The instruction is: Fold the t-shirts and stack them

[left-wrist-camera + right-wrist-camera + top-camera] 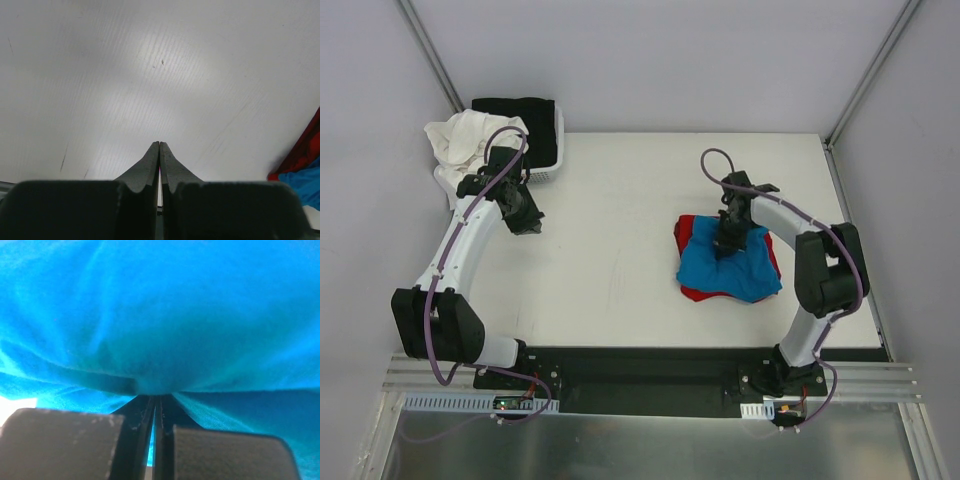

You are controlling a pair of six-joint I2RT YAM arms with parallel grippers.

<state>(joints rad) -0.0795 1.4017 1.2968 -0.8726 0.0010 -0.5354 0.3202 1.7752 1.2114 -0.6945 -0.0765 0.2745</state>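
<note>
Fingertips (141,409) of the right gripper (154,397) are pressed together, and the blue t-shirt (165,315) puckers into them, its creases running out to either side. I read that as a pinch on a thin fold of cloth rather than a bare press, though the caught edge itself is hidden at the tips. From above, this gripper sits on the upper middle of the blue shirt, which lies folded on top of the red t-shirt (687,232) at the right of the table (620,220). Red shows along the back and lower edges, so the two do not quite line up. I judge the grip is there to tug or settle the top layer square on the stack.

On the other arm, the left gripper (159,145) has its fingers closed flat against each other with nothing between them. It hangs over bare tabletop, well away from any cloth, the stack only a sliver at the right edge of its wrist view. I take it as parked out of the way while the right arm works.

Beyond it, in the far left corner, a white t-shirt (465,142) spills over the side of the basket (558,152), and a black t-shirt (515,108) lies inside. Both are unfolded, so by my reckoning the job is about half done.
</note>
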